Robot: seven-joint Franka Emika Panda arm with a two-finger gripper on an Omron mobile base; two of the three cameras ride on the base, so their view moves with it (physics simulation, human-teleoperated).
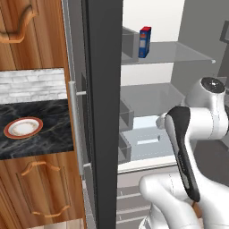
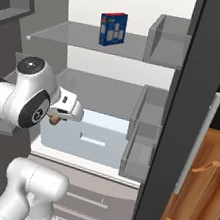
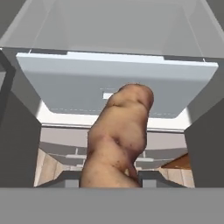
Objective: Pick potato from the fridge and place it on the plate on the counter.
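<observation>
My gripper (image 2: 58, 116) is shut on the potato (image 3: 117, 136), a brown oblong lump that rises up the middle of the hand view. In the right base view the potato (image 2: 53, 119) peeks out under the white hand, in front of the open fridge (image 2: 111, 87) and level with its pale blue drawer (image 2: 84, 137). The plate (image 1: 23, 127), white with a reddish-brown rim, lies on the black marble counter (image 1: 51, 134) to the left of the fridge door (image 1: 105, 112). Nothing is on the plate.
The open fridge door, with its silver bar handle (image 1: 74, 129), stands between the arm and the counter. A blue and red carton (image 1: 144, 42) stands on the upper glass shelf. Grey door bins (image 2: 145, 138) line the door's inner side. Wooden cabinets (image 1: 40, 192) sit below the counter.
</observation>
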